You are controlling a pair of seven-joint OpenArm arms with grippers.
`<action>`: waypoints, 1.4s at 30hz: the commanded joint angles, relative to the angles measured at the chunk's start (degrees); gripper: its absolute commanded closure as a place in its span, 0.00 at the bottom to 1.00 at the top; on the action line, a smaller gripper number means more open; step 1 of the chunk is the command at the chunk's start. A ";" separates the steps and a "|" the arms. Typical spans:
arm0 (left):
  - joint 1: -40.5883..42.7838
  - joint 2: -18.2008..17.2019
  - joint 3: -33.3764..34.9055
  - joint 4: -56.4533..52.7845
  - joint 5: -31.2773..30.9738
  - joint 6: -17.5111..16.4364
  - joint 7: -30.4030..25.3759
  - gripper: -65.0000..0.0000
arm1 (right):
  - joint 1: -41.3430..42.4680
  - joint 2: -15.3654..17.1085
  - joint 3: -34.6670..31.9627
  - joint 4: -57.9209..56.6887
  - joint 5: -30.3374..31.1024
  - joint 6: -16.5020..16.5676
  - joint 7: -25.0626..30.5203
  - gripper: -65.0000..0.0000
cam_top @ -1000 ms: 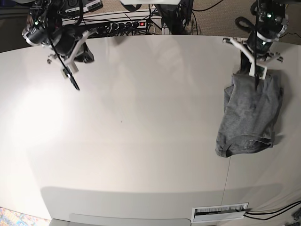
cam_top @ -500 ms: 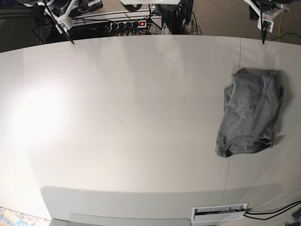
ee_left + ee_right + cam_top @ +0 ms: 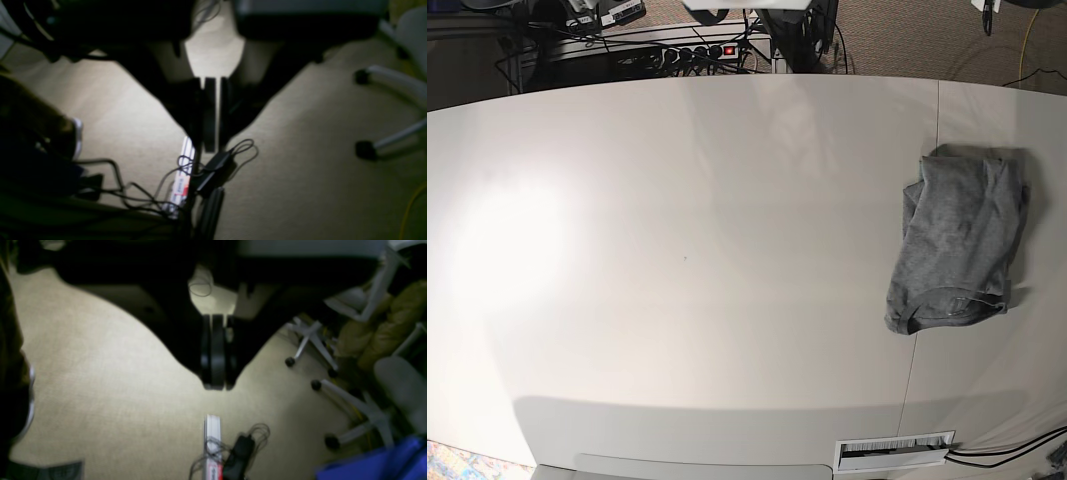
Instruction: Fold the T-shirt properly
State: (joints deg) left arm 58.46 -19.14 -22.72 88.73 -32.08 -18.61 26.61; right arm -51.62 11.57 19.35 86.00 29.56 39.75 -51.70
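Both arms have pulled back off the table since the earlier base pictures: a second ago the left gripper hung over the top of the T-shirt and the right one hovered over the far left corner, and now neither reaches over the white top at all. Nothing else has shifted; the shirt lies as it did, so this looks like a retreat after a finished fold, or at least a pause with nothing in hand

Nearest in the base view, at about 5 o'clock, a slotted vent plate [image 3: 895,450] sits in the table [image 3: 677,250] edge. Further out, at 3 o'clock, the T-shirt [image 3: 957,240] lies in a narrow grey bundle, doubled over itself, with a hem curling at its near end and some bunching at the far end. Judged as a fold it is compact but not crisp

Beyond the far table edge, at 12 o'clock, a power strip [image 3: 692,52] and cables lie on the carpet

Each wrist camera now looks down at that carpet, not at the shirt. The left gripper [image 3: 210,146] shows its fingers drawn together with only a thin slit of light between them, holding nothing. The right gripper [image 3: 216,386] has its fingers pressed together, also empty. Both views are dark and blurred; chair legs and cables are only roughly readable, and how many layers the bundle holds cannot be told
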 commanded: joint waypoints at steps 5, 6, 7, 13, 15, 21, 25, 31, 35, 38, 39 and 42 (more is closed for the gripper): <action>-8.55 -0.39 -0.28 -15.17 -1.62 -6.05 -0.96 1.00 | 9.73 0.46 -8.02 -16.55 -8.55 0.25 10.62 1.00; -10.25 -0.39 -0.28 -18.08 -1.62 -7.13 -0.98 1.00 | 12.02 0.46 -9.64 -20.06 -9.70 0.25 12.63 1.00; -11.82 -0.39 -0.28 -20.85 -1.62 -7.78 -0.98 1.00 | 14.36 0.46 -11.15 -23.63 -10.75 0.25 14.60 1.00; -17.99 0.55 -0.28 -33.55 0.94 -8.46 -5.60 1.00 | 27.10 0.04 -17.77 -42.62 -16.48 0.25 25.57 1.00; -19.23 1.95 -0.28 -36.24 4.31 -8.46 -7.89 1.00 | 30.40 -0.52 -19.02 -47.71 -17.84 -0.13 29.73 1.00; -22.12 7.34 -0.28 -40.22 14.12 -8.24 -11.98 1.00 | 37.40 -4.17 -22.10 -56.17 -17.84 -20.02 32.04 1.00; -24.28 10.73 -0.28 -41.13 20.90 -8.24 -13.16 1.00 | 38.99 -5.68 -25.81 -56.48 -17.86 -24.24 32.57 1.00; -26.95 12.76 -0.28 -41.38 24.65 -8.24 -14.16 1.00 | 39.23 -6.99 -35.17 -56.48 -18.99 -32.30 37.00 1.00; -27.89 12.48 2.58 -41.38 26.32 -8.22 -14.23 1.00 | 39.28 -7.45 -40.81 -56.48 -18.88 -33.86 36.87 1.00; -29.16 12.44 8.17 -41.35 31.78 -8.20 -14.27 1.00 | 39.28 -7.45 -42.18 -56.48 -18.45 -35.63 35.95 1.00; -29.51 12.44 10.29 -41.35 32.81 -8.17 -14.64 1.00 | 39.23 -7.45 -42.18 -56.48 -18.18 -35.71 35.50 1.00; -29.75 12.46 16.46 -41.35 33.40 -3.19 -17.49 1.00 | 39.21 -7.45 -42.16 -56.48 -17.99 -35.69 35.15 1.00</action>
State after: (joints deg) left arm 27.81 -6.24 -5.93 47.13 1.28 -20.99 9.15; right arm -12.23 3.97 -22.74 29.26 11.55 4.05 -16.49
